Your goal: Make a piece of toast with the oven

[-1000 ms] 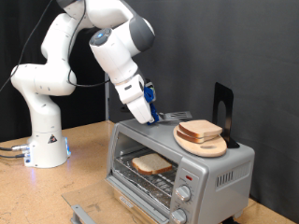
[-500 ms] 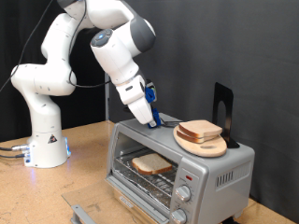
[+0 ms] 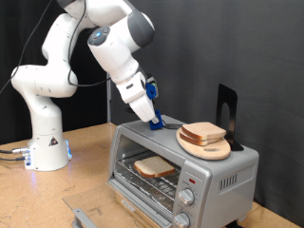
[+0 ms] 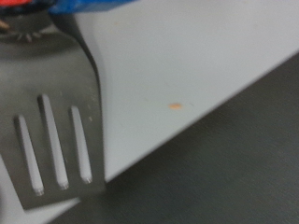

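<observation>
**Tool low over the oven roof, spatula blade in front of it**

Tool (image 3: 155,120) sits just above the top of the oven (image 3: 180,163), toward the exterior view's left part of the roof, with the white arm (image 3: 119,52) slanting down to it from the upper left. Its fingers are hidden behind the blue fitting in the exterior view and lie outside the wrist view, so I cannot tell whether it is wide, narrow or gripping. A dark slotted spatula (image 4: 53,121) fills one side of the wrist view, its blade lying flat over the pale grey oven top; its handle end runs up toward the tool, though the blur leaves it uncertain whether it is clamped there. In the exterior view the same blade shows as a dark sliver beside the tool.

One piece of toast (image 3: 153,168) lies flat on the wire rack inside the oven, whose door (image 3: 95,217) hangs open downward. On the roof, toward the exterior view's right, a round wooden board (image 3: 205,146) carries more bread slices (image 3: 203,132). A black upright stand (image 3: 226,112) rises just behind the board. The oven rests on a wooden desk (image 3: 81,166), and its knobs (image 3: 186,197) run down the front at the right.
</observation>
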Robot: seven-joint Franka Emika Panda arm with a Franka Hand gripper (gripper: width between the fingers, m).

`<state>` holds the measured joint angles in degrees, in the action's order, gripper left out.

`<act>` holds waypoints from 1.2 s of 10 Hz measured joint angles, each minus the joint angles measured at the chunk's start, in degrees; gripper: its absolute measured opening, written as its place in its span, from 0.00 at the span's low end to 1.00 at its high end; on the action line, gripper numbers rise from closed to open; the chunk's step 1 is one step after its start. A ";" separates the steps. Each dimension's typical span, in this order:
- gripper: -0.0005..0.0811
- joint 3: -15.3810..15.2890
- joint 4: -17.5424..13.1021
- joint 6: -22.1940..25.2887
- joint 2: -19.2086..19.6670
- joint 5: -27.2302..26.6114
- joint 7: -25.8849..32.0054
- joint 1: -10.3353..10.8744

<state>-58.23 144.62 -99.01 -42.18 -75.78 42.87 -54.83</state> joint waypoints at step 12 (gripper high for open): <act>0.84 6.57 -6.78 13.32 7.55 10.25 -4.54 -9.18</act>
<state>-51.66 137.84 -85.69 -34.63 -65.53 38.33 -64.01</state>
